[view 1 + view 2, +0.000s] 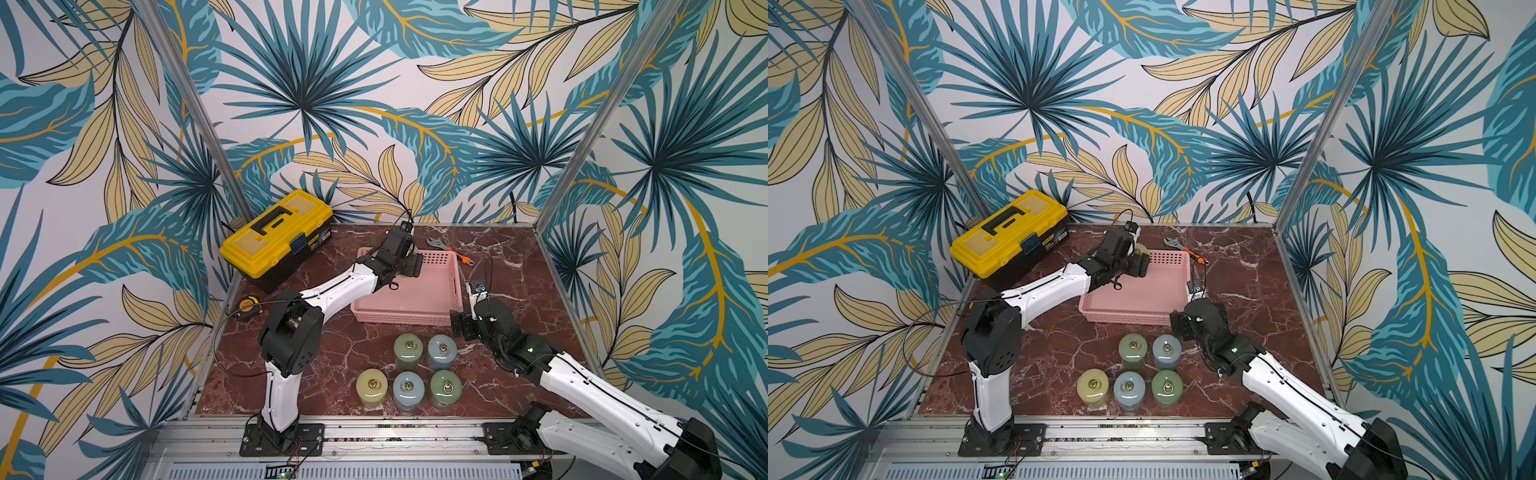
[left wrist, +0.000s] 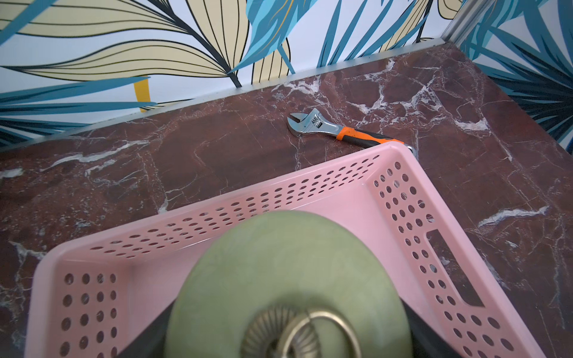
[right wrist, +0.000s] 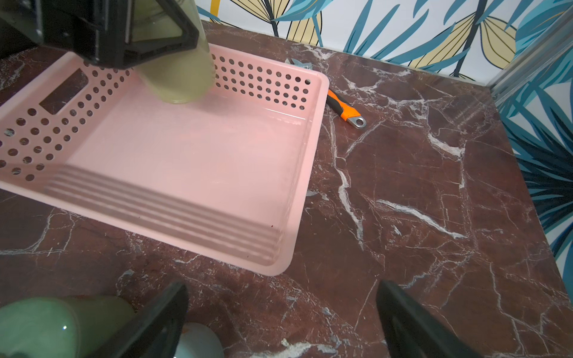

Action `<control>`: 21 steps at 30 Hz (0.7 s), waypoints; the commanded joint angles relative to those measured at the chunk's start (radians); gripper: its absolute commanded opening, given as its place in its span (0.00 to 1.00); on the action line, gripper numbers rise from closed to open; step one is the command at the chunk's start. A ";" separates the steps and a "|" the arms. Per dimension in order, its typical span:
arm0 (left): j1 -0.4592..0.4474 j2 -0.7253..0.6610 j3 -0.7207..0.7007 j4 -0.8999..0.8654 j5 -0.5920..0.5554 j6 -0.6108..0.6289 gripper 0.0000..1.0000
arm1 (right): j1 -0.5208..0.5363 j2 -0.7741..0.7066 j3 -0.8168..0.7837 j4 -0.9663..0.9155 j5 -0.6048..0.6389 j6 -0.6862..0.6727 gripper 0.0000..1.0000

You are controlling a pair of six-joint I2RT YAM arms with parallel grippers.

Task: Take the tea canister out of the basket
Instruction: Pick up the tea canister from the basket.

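While left pincer (image 1: 409, 259) clasps tea canister (image 2: 288, 263) (tilted) over basket (image 3: 192, 161), right pincer (image 3: 282, 288) gapes.

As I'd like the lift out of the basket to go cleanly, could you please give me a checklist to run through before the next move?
1. Left gripper shut on tea canister: ok.
2. Canister base above the basket rim: not ok, it sits below the rim.
3. Canister off the basket floor: cannot tell.
4. Right gripper open, outside the basket: ok.
5. Wrench outside the basket, behind it: ok.
6. Bare table near the five set-out canisters: ok.
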 commanded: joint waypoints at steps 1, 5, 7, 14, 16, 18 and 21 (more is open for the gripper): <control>-0.005 -0.079 -0.024 0.049 -0.009 0.019 0.51 | -0.005 0.004 -0.023 0.018 0.018 -0.004 0.99; -0.011 -0.121 -0.044 0.029 -0.016 0.028 0.51 | -0.004 0.001 -0.029 0.025 0.021 -0.004 0.99; -0.015 -0.143 -0.054 0.019 -0.018 0.034 0.51 | -0.003 0.002 -0.028 0.026 0.022 -0.006 0.99; -0.034 -0.241 -0.099 -0.058 -0.028 0.043 0.50 | -0.004 -0.005 -0.034 0.033 0.027 -0.006 0.99; -0.043 -0.278 -0.125 -0.065 -0.034 0.046 0.50 | -0.003 -0.009 -0.038 0.034 0.028 -0.008 0.99; -0.052 -0.320 -0.157 -0.070 -0.044 0.049 0.50 | -0.003 -0.014 -0.041 0.037 0.029 -0.006 0.99; -0.065 -0.377 -0.201 -0.082 -0.052 0.048 0.50 | -0.003 -0.020 -0.046 0.041 0.029 -0.006 0.99</control>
